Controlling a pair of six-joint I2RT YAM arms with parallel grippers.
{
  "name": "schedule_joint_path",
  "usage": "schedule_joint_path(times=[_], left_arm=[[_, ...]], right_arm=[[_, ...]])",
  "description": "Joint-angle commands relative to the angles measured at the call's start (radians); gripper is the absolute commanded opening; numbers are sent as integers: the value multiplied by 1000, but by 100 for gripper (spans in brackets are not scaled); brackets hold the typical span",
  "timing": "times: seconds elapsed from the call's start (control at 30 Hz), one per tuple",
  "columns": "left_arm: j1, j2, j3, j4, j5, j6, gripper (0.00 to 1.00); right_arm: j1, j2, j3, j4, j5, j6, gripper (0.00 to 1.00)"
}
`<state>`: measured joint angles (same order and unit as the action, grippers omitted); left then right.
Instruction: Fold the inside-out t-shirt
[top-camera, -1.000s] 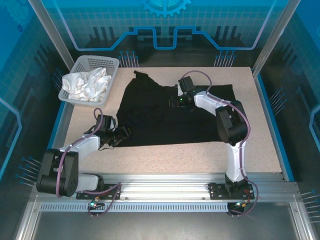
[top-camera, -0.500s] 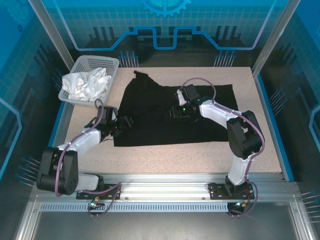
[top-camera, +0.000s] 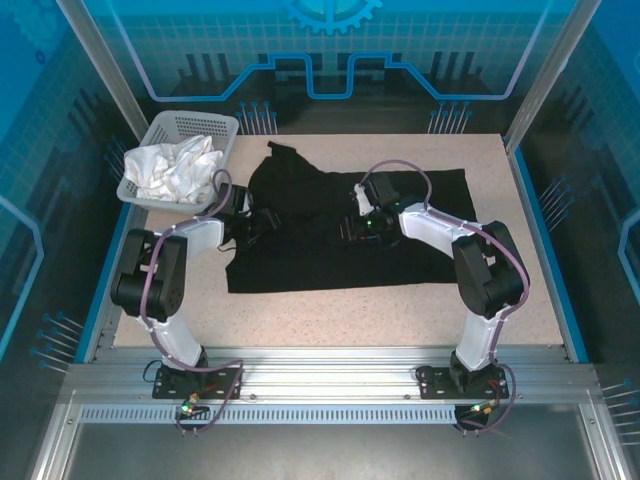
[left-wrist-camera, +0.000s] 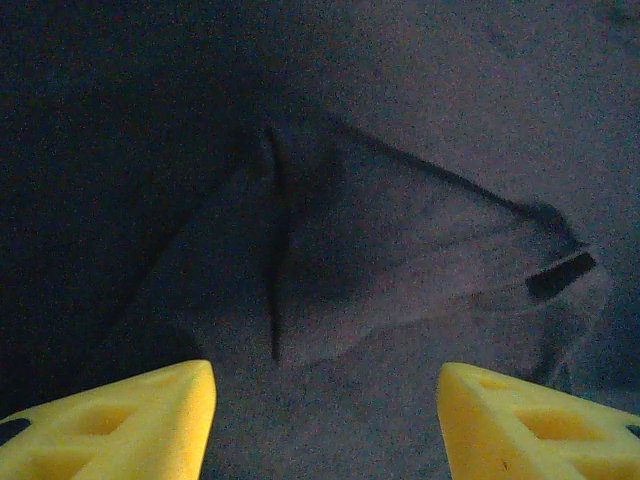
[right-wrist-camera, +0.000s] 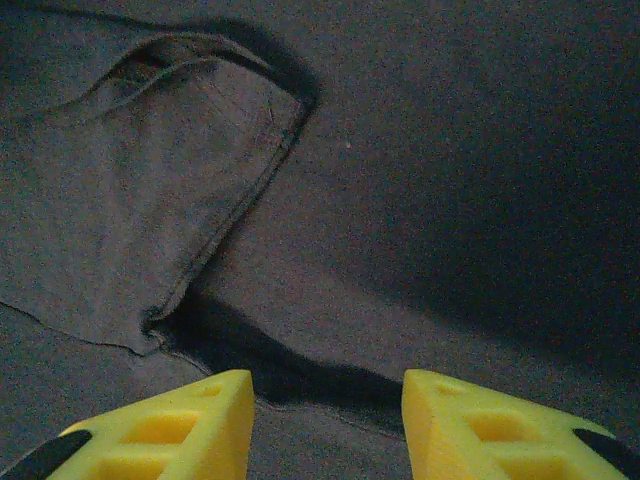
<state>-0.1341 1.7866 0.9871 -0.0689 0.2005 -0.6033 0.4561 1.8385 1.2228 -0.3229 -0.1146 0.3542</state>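
Observation:
The inside-out t-shirt (top-camera: 310, 260) lies spread flat and black across the middle of the table, with no print showing. My left gripper (top-camera: 255, 222) hovers over its left edge, jaws open and nothing between them. In the left wrist view the left gripper (left-wrist-camera: 325, 425) looks down on a raised fold of t-shirt fabric (left-wrist-camera: 390, 250). My right gripper (top-camera: 352, 226) hangs open over the shirt's middle. In the right wrist view the right gripper (right-wrist-camera: 325, 425) sits just short of a doubled flap with a hemmed edge (right-wrist-camera: 130, 210) lying on the t-shirt cloth (right-wrist-camera: 460, 190).
A grey basket (top-camera: 215, 125) holding a crumpled white cloth (top-camera: 172, 170) stands at the back left, close to the left arm. Bare table (top-camera: 350, 315) runs along the front, and a strip lies to the right of the shirt.
The left gripper has swung from the shirt's front left corner back along its left edge. The right gripper has shifted slightly nearer, and its arm's elbow has moved right.

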Motion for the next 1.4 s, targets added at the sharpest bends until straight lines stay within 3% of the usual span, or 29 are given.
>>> schedule_joint_path(times=[0.0,0.57,0.9,1.17,1.37], left_arm=[[-6,45,53,1,30,11,61],[-6,154,177,14,84,-12,57],[-5,200,251,-22,82,-1,42],[-2,248,322,-38,101,-4,16],[27,296,405,-20,118,-105,11]], right_arm=[[-9,-40,-23,8,-22,-17,44],[-20,-36,-51,18,-23,-9,44],[-22,-15,-45,21,-26,-8,44],[-31,-18,-45,15,-23,-12,44],[-34,-29,-41,7,-21,-15,44]])
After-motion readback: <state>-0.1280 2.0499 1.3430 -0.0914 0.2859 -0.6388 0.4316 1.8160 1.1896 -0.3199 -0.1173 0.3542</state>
